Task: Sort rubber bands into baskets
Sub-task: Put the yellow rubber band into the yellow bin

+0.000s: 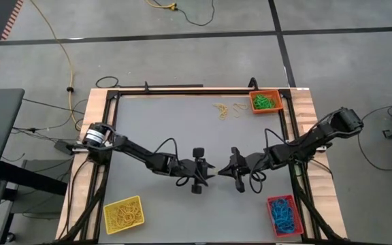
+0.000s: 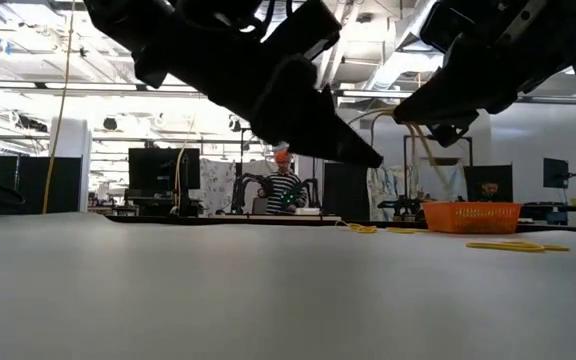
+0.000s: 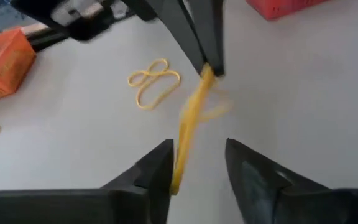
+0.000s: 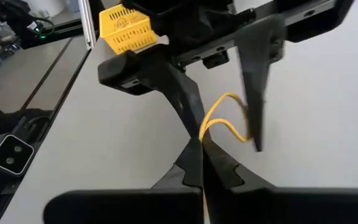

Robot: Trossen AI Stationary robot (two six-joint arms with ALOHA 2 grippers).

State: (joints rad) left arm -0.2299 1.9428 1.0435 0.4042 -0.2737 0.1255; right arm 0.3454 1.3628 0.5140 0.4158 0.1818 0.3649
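1. Mostly sorted: yellow basket (image 1: pixel 123 215) at 7 o'clock, orange basket (image 1: pixel 266 101) at 1 and red basket (image 1: pixel 284 214) at 5 each hold bands.
2. Right gripper (image 4: pixel 199 144) is pinched tight on a yellow rubber band (image 3: pixel 188 121) at table centre, mid-handover.
3. Left gripper (image 3: pixel 197 163) is part open, its fingers straddling that band, no grip yet.
4. You've still got loose yellow bands (image 1: pixel 226 109) at 12, beside the orange basket.
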